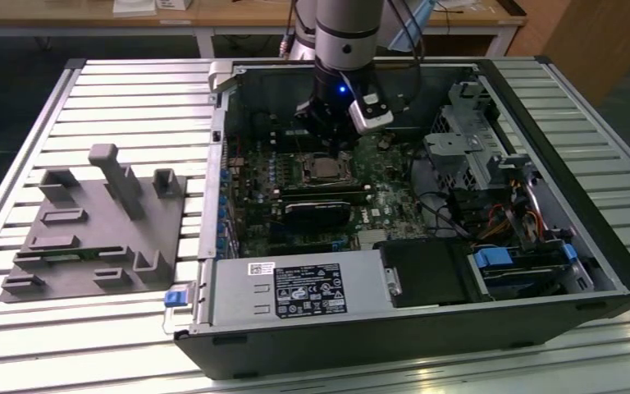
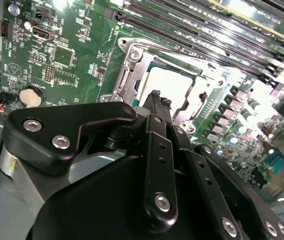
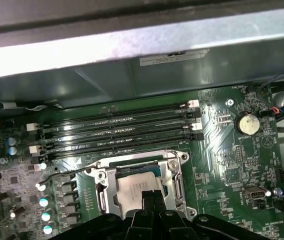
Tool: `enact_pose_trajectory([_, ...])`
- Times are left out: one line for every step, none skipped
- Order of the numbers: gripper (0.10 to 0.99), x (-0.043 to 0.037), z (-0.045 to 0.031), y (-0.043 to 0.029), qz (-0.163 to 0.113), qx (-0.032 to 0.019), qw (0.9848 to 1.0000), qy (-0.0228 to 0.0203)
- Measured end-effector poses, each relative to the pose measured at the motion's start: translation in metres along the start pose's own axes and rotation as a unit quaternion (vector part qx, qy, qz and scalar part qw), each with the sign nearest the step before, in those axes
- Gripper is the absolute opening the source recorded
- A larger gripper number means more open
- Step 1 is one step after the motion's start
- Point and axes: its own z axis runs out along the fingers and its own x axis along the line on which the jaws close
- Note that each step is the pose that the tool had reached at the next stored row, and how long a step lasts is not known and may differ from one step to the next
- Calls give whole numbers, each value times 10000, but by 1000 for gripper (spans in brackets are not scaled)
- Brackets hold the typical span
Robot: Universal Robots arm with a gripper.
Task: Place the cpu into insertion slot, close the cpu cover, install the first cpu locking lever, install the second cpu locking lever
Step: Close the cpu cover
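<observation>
The cpu [image 3: 131, 187], a silver-grey square, lies in the insertion slot [image 3: 97, 175] on the green board. The cpu cover [image 3: 175, 182], a silvery frame, lies down around it, so the chip shows through its window. A thin wire locking lever [image 3: 64, 172] reaches out sideways from the socket corner. My gripper [image 3: 149, 197] hangs just over the chip's edge with its black fingertips together and nothing seen between them. In the second wrist view the gripper [image 2: 158, 98] stands in front of the bright cpu [image 2: 174, 85] and the cover [image 2: 131, 75]. The exterior view has the gripper [image 1: 330, 152] above the cpu [image 1: 323, 171].
Long black memory slots [image 3: 116, 132] run beside the socket, and a coin battery [image 3: 247, 123] sits on the board. The silver-grey power supply [image 1: 299, 291] and drive cage [image 1: 468, 156] crowd the open case. A grey fixture [image 1: 96, 226] stands on the slatted table at the exterior view's left.
</observation>
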Motion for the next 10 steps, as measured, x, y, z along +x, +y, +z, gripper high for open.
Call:
enact_pose_trajectory([106, 6, 2, -2, -12, -4, 10000, -25])
enact_pose_trajectory([106, 12, 6, -4, -23, -9, 10000, -50])
enact_pose_trajectory([106, 18, 10, -6, -32, -14, 10000, -75])
enact_pose_trajectory([106, 24, 13, -8, -42, -18, 9999, -102])
enact_pose_trajectory([106, 29, 15, -9, -51, -21, 9999, -122])
enact_pose_trajectory([106, 32, 15, -10, -56, -23, 9999, -131])
enact_pose_trajectory([106, 31, 15, -10, -57, -22, 9999, -131])
enact_pose_trajectory([106, 31, 15, -10, -57, -23, 9999, -131])
enact_pose_trajectory([106, 32, 16, -10, -57, -23, 9999, -132])
enact_pose_trajectory([106, 32, 16, -10, -57, -23, 9999, -132])
